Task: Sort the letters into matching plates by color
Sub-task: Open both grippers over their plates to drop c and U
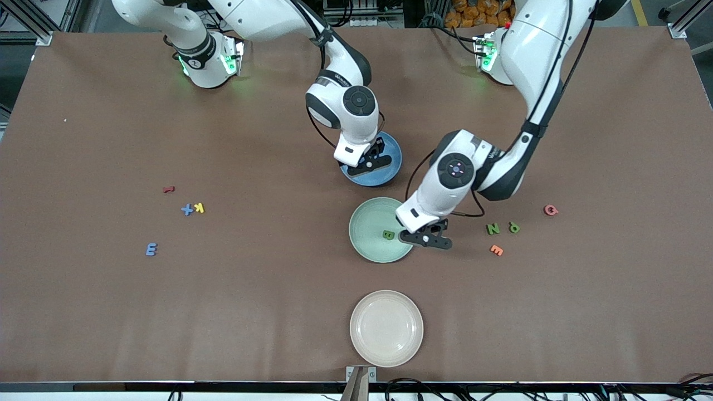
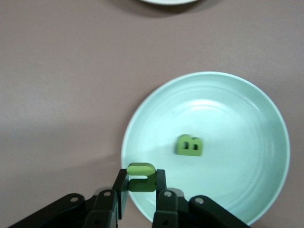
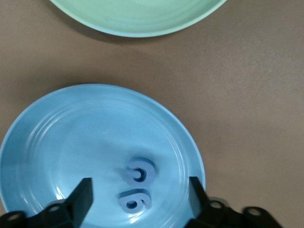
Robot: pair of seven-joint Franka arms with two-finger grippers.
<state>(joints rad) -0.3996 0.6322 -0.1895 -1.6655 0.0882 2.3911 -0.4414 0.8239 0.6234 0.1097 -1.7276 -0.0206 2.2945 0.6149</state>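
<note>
Left gripper clamped on a green letter over the green plate rim, lower centre of the left wrist view. Right gripper fingers wide apart, holding nothing, over the blue plate with two blue pieces between them.

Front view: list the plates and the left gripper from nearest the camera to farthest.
Cream plate → left gripper, holding a green letter over the green plate's rim → green plate → blue plate.

Bare table between the cream plate and green plate; scattered letters toward both ends.
</note>
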